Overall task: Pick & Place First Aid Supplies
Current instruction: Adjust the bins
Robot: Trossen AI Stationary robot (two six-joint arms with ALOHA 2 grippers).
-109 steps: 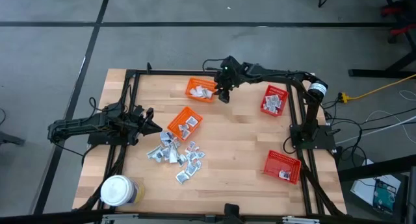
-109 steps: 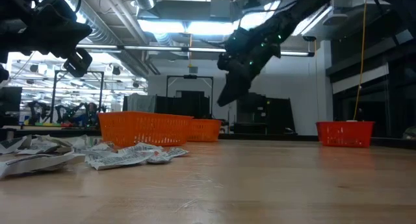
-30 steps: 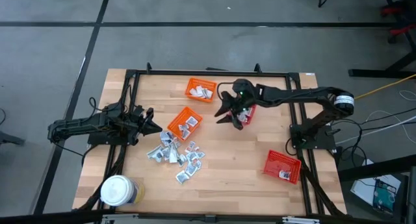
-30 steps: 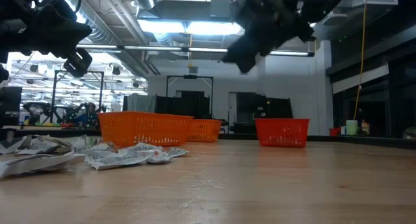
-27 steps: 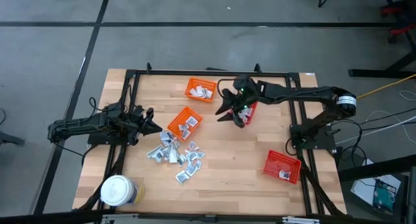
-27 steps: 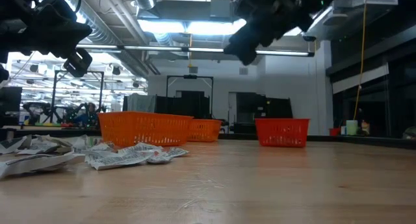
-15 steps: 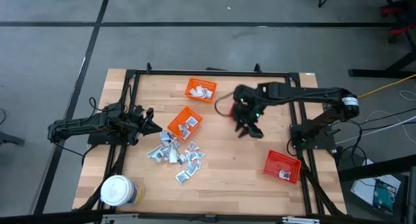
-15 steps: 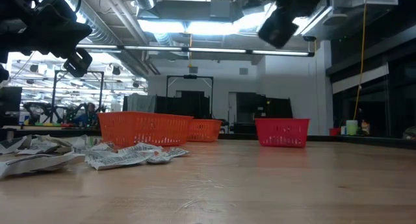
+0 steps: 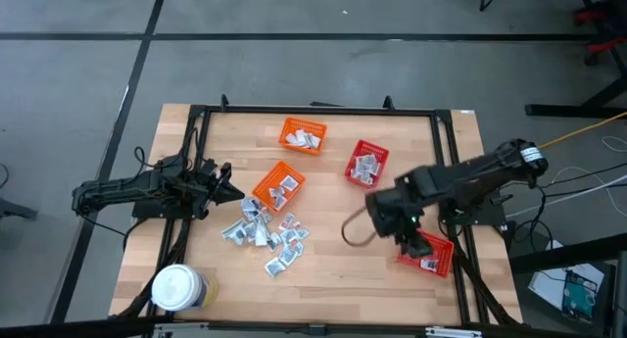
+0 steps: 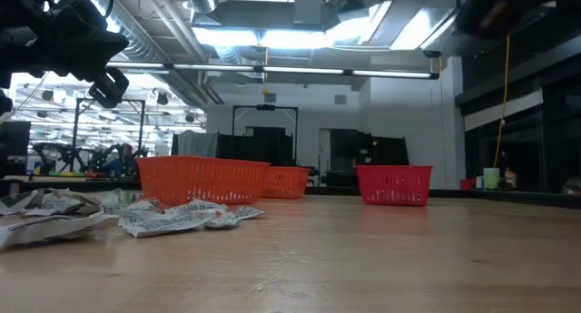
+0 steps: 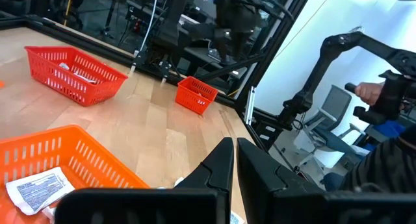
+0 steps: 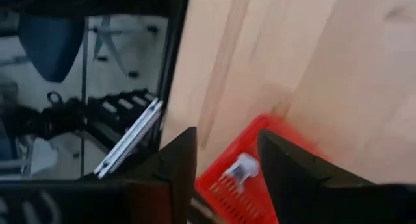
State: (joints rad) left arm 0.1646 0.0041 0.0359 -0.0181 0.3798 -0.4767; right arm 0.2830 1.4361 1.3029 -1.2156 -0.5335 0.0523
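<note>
While my left gripper (image 9: 233, 191) stays parked by the counter's left edge, its jaws shut on nothing, my right gripper (image 9: 384, 220) has swung away from the middle of the counter (image 9: 333, 250). A second ago it hung near the counter's back centre, over a red basket (image 9: 366, 164). Now it hangs toward the right edge, just beside the second red basket (image 9: 427, 253) at the front right corner. Its jaws stand apart in the right wrist view (image 12: 224, 165), with nothing between them; that view looks down on the corner basket and one sachet (image 12: 239, 169) lying in it.

That first red basket now sits clear in the overhead view, with several packets inside. It stands where it stood a second ago, though some seconds back it was farther toward the right edge.

Most of the first aid supplies (image 9: 263, 230) lie as before, in a loose heap toward the front left. More sachets sit in the two orange baskets, one (image 9: 303, 136) at the back and one (image 9: 279, 183) just behind the heap. A white-lidded jar (image 9: 177, 288) stands at the front left corner.
</note>
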